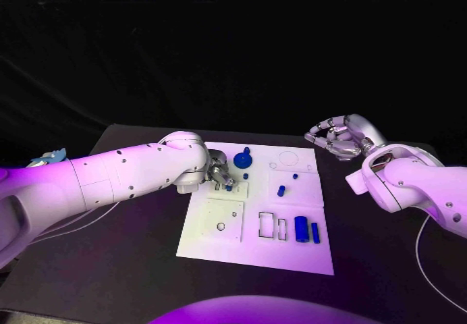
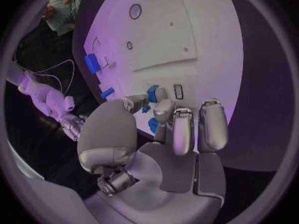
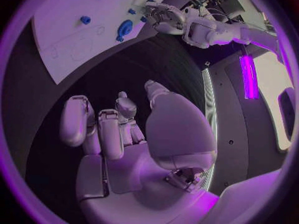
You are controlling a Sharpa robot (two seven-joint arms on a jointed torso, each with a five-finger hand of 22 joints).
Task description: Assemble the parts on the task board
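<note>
The white task board (image 1: 258,212) lies mid-table. My left hand (image 1: 220,177) hovers over its far left part, thumb and a finger pinching a small blue part (image 2: 151,93) just above the board (image 2: 162,30); another blue bit (image 2: 152,126) shows under the fingers. A round blue part (image 1: 242,160) stands just beyond the hand. Small blue pegs (image 1: 281,191) stand mid-board, and two blue blocks (image 1: 303,229) lie near the right edge. My right hand (image 1: 341,138) hangs off the board's far right corner, fingers curled in on nothing (image 3: 118,129).
Empty outlined slots (image 1: 266,225) and a raised white panel (image 1: 224,219) with small holes take up the board's near half. Thin white cables lie on the black table at the left (image 1: 88,217) and the right (image 1: 420,243).
</note>
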